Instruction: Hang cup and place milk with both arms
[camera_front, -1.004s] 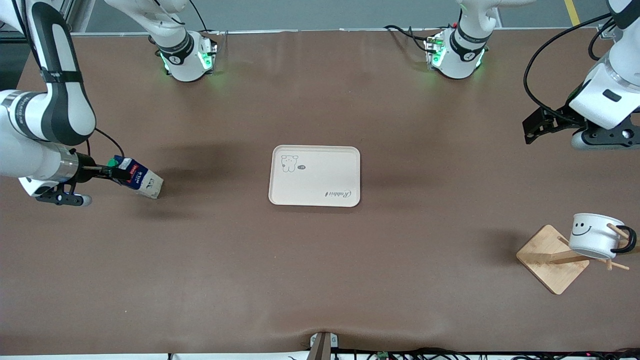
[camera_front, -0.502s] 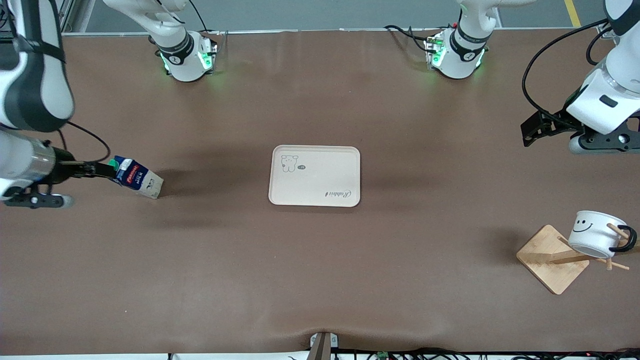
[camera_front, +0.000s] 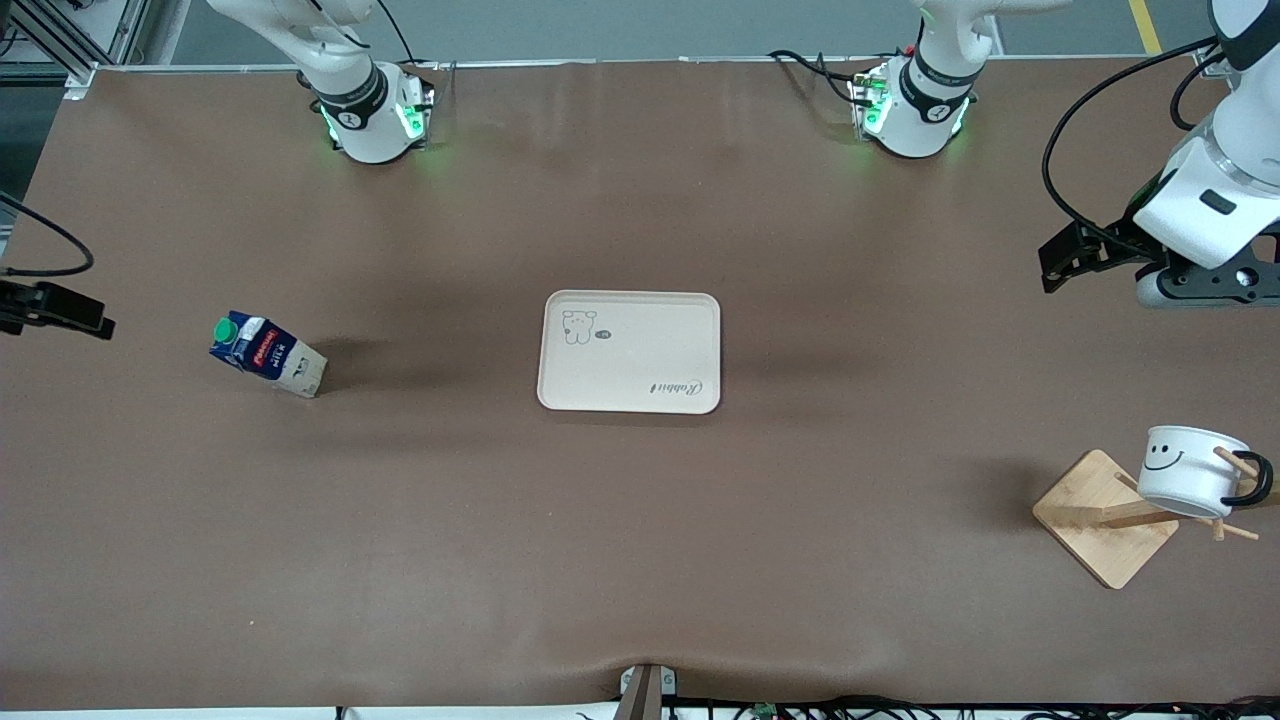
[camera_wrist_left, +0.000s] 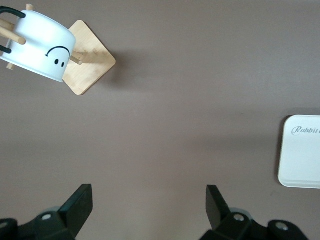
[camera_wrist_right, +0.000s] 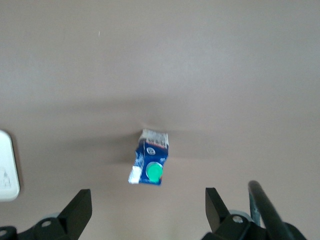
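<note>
Front view gives you bare brown worktop (camera_front: 640, 560) around the dark-blue, green-capped milk carton (camera_front: 267, 356); wrist views show both end effectors, right (camera_wrist_right: 148, 212) and left (camera_wrist_left: 149, 207), spread wide, holding nothing.

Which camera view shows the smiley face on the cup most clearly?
The front view shows it best: the cup hangs on the wooden rack with the whole face turned to that camera. The left wrist view shows the cup too, but the face appears inverted there. The right wrist view does not show it.
</note>
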